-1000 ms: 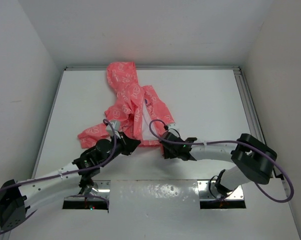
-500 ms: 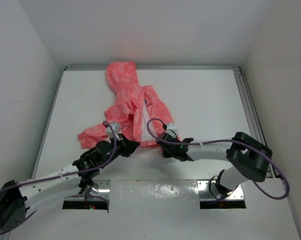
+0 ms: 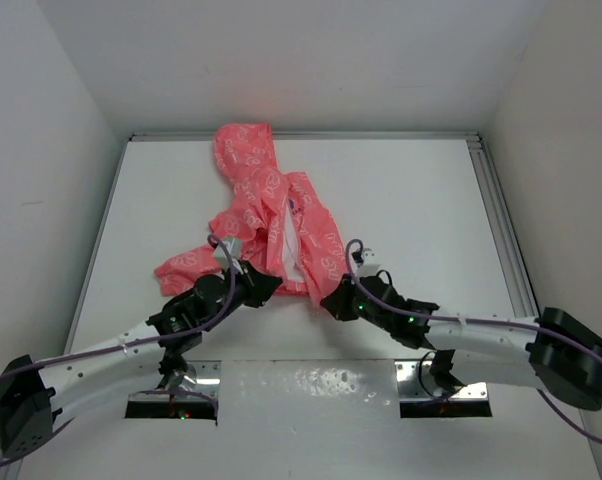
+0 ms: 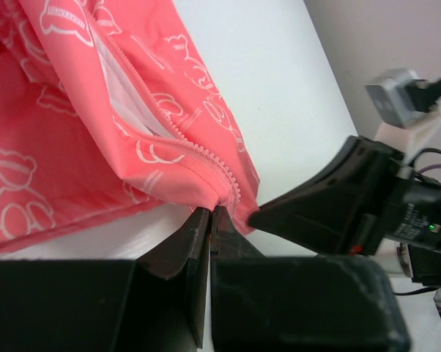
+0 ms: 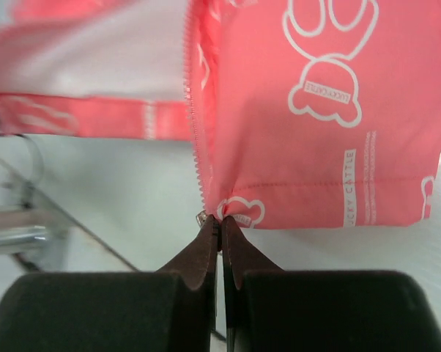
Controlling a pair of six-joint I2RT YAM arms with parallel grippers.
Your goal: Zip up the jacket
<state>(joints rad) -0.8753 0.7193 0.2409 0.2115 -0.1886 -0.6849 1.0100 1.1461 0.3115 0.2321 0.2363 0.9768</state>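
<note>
The coral-pink jacket (image 3: 266, 195) lies on the white table (image 3: 411, 200), hood toward the far edge, front unzipped with white lining (image 3: 294, 247) showing. My left gripper (image 3: 264, 289) is shut on the bottom hem of the left front panel at its zipper edge (image 4: 222, 189). The right gripper (image 3: 331, 299) is shut on the bottom corner of the right front panel (image 5: 239, 209), beside the zipper teeth (image 5: 194, 125). A small metal piece (image 5: 201, 218) sits at the zipper's lower end, touching the fingertip. In the left wrist view the right gripper (image 4: 253, 218) is close to the left gripper (image 4: 210, 213).
White walls close in on three sides. A metal rail (image 3: 498, 225) runs along the table's right edge. Purple cables (image 3: 356, 255) loop over both arms. The arm bases and metal plates (image 3: 176, 400) sit at the near edge. One sleeve (image 3: 186, 268) lies to the left.
The right gripper has shut on the right panel's hem corner. Its arm has risen and stretched to the right, and the right panel is spread wider. The left gripper has stayed put.
</note>
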